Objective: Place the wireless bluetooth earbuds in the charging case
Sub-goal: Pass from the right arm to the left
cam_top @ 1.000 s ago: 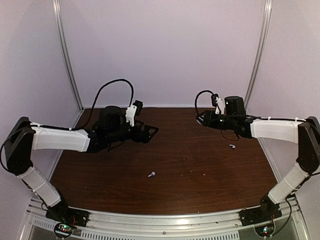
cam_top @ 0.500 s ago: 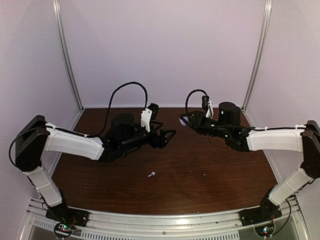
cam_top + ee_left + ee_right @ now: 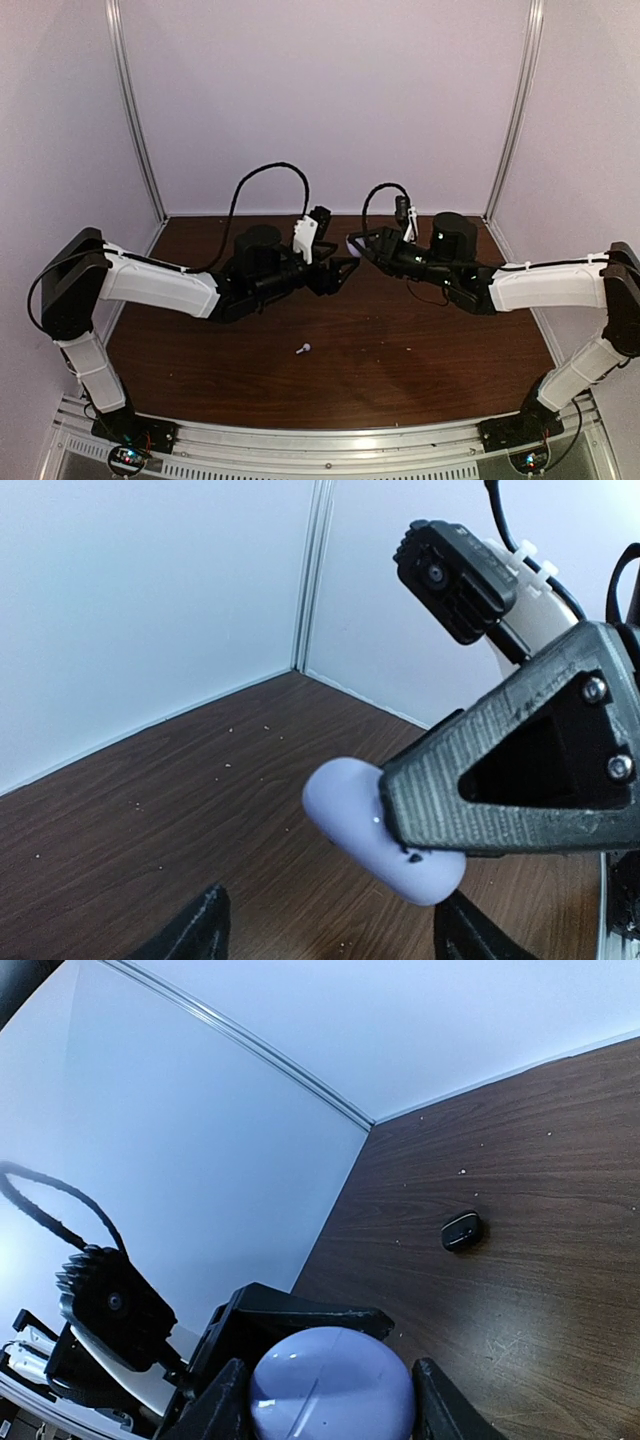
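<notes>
1. White earbud (image 3: pixel 303 349): lies alone on the table (image 3: pixel 450 380), well nearer to you than the charging case (image 3: pixel 385 835) and a little left of it.
2. Left gripper (image 3: pixel 343 270): fingers spread apart, holding nothing. Its tips sit just beside the case, on the case's left.
3. Right gripper (image 3: pixel 360 247): clamped on the lavender case, holding it up off the table.
4. Black object (image 3: pixel 461 1230): rests on the table beyond the case, well apart from it. You see it only in the right wrist view.
</notes>
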Controlling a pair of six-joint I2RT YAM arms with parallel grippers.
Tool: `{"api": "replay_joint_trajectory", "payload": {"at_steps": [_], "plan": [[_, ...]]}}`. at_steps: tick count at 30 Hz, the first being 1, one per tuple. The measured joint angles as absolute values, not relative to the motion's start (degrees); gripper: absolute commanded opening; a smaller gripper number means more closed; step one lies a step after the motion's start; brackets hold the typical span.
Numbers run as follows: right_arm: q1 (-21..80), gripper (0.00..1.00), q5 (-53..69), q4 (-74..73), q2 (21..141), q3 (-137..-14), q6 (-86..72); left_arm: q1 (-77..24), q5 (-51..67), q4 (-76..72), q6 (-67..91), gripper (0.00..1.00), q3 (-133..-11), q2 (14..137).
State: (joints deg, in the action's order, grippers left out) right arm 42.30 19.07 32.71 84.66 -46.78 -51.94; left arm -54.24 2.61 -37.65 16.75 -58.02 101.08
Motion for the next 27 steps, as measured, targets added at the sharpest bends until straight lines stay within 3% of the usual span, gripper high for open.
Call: {"api": "replay_joint_trajectory", "payload": {"at_steps": [27], "plan": [[43.68,0.34,20.18,34.33,86.21,-46.04,-52.86,-54.61,4.71,-37.98,6.42,0.76,-58.67,101.67]]}}
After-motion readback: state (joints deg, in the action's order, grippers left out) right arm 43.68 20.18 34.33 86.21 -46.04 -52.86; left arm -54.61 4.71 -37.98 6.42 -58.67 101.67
